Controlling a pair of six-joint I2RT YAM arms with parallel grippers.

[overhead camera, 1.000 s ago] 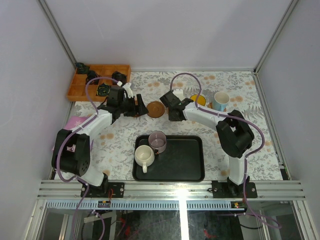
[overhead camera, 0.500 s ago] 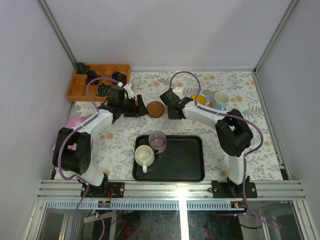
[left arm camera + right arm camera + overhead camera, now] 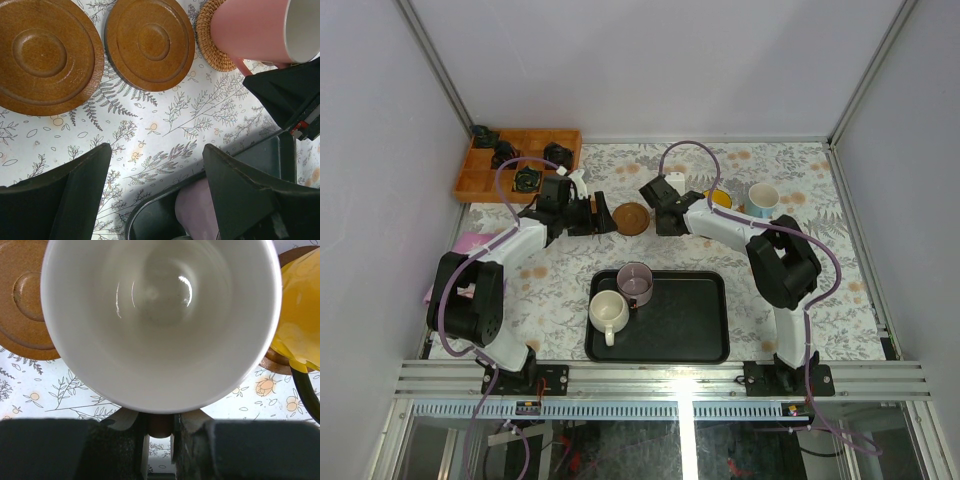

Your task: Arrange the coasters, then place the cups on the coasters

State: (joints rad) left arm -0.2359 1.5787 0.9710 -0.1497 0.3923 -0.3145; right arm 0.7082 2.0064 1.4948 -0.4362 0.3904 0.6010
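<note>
Holding the pink cup [image 3: 250, 27] by what looks like its handle, the right gripper [image 3: 160, 426] is clamped narrow. The cup is over a woven coaster [image 3: 210, 35] near the middle of the table's [image 3: 800, 270] far edge; whether it is seated or just above cannot be told. Yellow cup [image 3: 300, 315]: on a brown coaster [image 3: 277, 362], just right of the pink. Light blue cup [image 3: 762, 199]: further right, its coaster not made out. Left gripper [image 3: 156, 155]: jaws apart, empty, above bare cloth. Two wooden coasters [image 3: 47, 52] [image 3: 150, 42]: uncovered, side by side, left of the woven one. Cream cup [image 3: 608, 312] and mauve cup [image 3: 636, 283]: close together at the left end of the black tray [image 3: 690, 320] by the near edge, not yet placed. Judged: coasters laid out, two cups to go. Orange box [image 3: 470, 185]: far left corner, out of the work. Possible obstruction: the left gripper beside the bare coasters.
</note>
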